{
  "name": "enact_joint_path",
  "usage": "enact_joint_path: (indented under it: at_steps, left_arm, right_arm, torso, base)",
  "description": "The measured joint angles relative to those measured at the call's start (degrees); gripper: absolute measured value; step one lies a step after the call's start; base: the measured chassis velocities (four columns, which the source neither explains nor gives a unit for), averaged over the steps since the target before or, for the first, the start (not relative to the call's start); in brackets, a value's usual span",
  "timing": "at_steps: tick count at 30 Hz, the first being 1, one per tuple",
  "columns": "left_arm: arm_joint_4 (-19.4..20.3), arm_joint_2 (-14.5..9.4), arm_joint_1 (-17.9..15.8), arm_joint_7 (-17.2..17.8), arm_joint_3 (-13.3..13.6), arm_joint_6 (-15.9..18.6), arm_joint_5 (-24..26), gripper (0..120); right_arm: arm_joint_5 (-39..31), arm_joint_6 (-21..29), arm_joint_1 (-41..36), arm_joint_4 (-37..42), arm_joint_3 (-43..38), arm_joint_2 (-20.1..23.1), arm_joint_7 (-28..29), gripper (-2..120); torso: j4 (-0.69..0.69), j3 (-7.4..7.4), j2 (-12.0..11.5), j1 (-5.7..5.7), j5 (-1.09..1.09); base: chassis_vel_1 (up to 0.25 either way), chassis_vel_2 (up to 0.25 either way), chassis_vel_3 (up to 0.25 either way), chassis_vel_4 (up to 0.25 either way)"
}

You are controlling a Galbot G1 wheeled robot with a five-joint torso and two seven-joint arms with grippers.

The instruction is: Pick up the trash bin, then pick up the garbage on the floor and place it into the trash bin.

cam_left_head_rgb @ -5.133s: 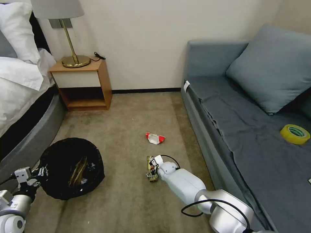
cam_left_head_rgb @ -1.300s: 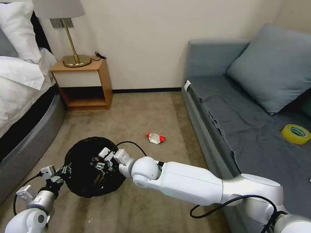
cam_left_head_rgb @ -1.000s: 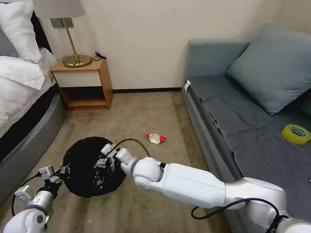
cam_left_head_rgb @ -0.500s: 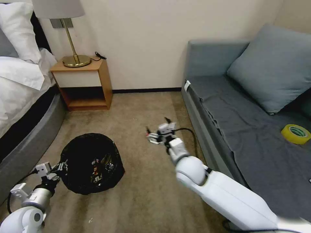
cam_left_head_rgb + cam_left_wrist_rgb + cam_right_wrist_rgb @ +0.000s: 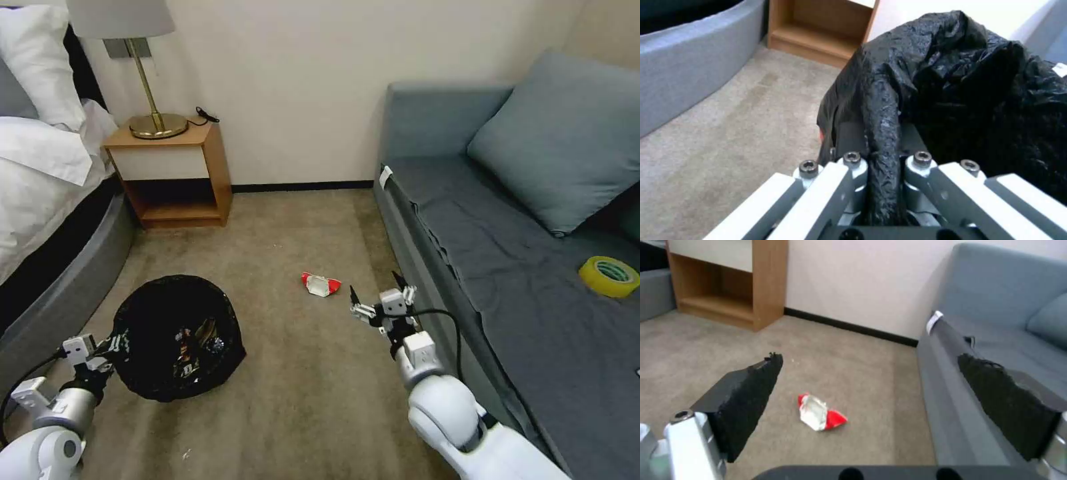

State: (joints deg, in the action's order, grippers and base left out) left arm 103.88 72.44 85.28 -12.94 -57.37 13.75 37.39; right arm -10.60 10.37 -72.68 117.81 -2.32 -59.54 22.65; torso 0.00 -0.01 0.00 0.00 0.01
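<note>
The trash bin (image 5: 175, 337), lined with a glossy black bag, hangs at the lower left with wrappers inside it. My left gripper (image 5: 100, 350) is shut on the bin's rim; in the left wrist view the bag-covered rim (image 5: 882, 133) runs between the closed fingers (image 5: 849, 173). One piece of garbage, a red-and-white wrapper (image 5: 321, 284) (image 5: 820, 411), lies on the carpet mid-floor. My right gripper (image 5: 377, 297) hovers open and holds nothing, just right of the wrapper and beside the sofa's front. Its black pads (image 5: 751, 403) stand wide apart with the wrapper ahead of them.
A grey sofa (image 5: 507, 267) with a cushion and a yellow tape roll (image 5: 608, 276) fills the right side. A wooden nightstand (image 5: 175, 175) with a lamp stands at the back wall. The bed (image 5: 47, 200) edges the left. Open carpet lies between.
My right gripper left the bin's opening, where it dropped the yellow-brown wrapper, and swung right to hover near the red-and-white wrapper. The left arm shifted the bin slightly left.
</note>
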Motion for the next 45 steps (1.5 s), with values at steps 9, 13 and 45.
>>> enact_joint_path:
  at_steps: [9,13,45]
  left_arm:
    - [-0.8,-0.93,-0.43,0.19,-0.25,0.21,0.53,5]
    - [-1.23,-1.22,-0.53,0.19,-0.15,0.2,0.77,5]
    - [-1.1,-1.05,-0.18,0.3,-1.36,-0.28,1.98,5]
  right_arm:
    - [2.21,-0.95,-4.66,0.97,-1.87,-2.2,-1.46,100]
    - [2.21,-1.02,-4.77,0.85,-1.96,-2.6,-1.53,100]
    - [1.91,-1.15,-6.92,2.82,-4.54,-2.62,-2.94,100]
  torso:
    - [0.01,0.0,0.0,0.0,-0.01]
    - [0.0,0.0,0.0,0.0,-0.01]
    - [0.0,0.0,0.0,0.0,-0.01]
  base:
    - [0.0,0.0,0.0,0.0]
    - [0.0,0.0,0.0,0.0]
    - [0.0,0.0,0.0,0.0]
